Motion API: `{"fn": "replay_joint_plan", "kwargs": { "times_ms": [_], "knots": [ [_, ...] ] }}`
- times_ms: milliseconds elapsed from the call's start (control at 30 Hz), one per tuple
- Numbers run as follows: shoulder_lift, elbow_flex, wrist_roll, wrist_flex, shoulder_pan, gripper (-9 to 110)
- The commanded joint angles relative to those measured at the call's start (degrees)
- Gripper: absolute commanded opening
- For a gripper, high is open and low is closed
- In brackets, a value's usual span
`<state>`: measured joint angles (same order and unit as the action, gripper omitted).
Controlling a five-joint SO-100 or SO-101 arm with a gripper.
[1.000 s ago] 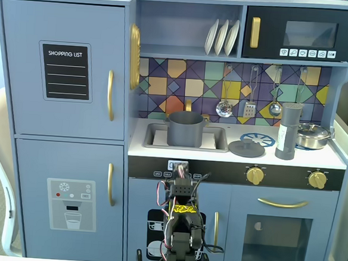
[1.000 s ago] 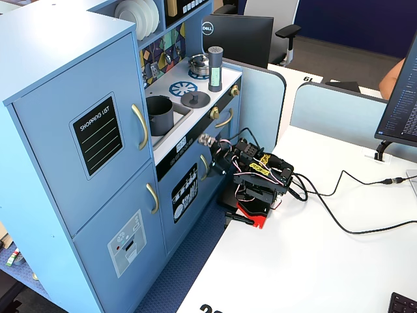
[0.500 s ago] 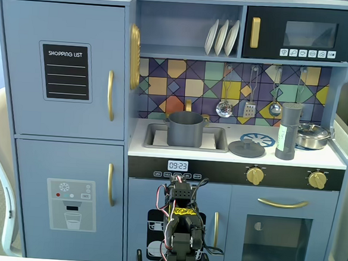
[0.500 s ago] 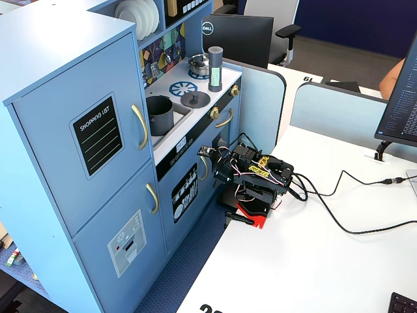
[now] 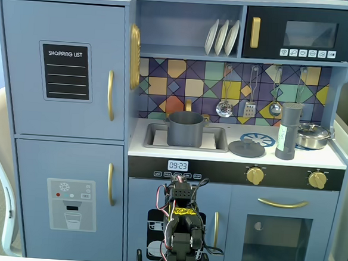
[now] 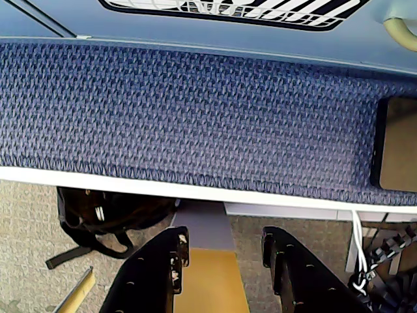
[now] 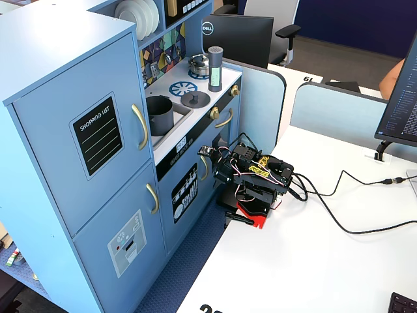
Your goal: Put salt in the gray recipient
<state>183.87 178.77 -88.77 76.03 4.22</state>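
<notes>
The arm sits folded low on the white desk, at the bottom centre of the front fixed view. Its end effector shows at the bottom of the wrist view with its two black fingers moderately apart and nothing between them, only floor and blue carpeted base behind.

The salt shaker, a tall gray cylinder, stands upright on the toy kitchen counter at right of centre in the front fixed view, just right of the loose pot lid. The gray pot stands in the sink, centre frame, well apart from the shaker.

Likely trouble: the shaker is tall and narrow, so a glancing approach could topple it onto the small steel pan close beside it. The lid lies along the path to the pot and could be clipped. Reach looks long from the folded pose.

Counts: one shaker, one gray pot, one lid, one steel pan, three white plates, four hanging utensils, two gold knobs.
</notes>
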Motion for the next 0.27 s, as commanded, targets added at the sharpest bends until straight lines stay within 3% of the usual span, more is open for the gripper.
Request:
{"fn": "replay_joint_plan", "kwargs": {
  "times_ms": [0, 233],
  "knots": [
    [0.6, -0.2, 0.8, 0.1, 1.0, 8],
    [0.6, -0.2, 0.8, 0.1, 1.0, 10]
  ]
}}
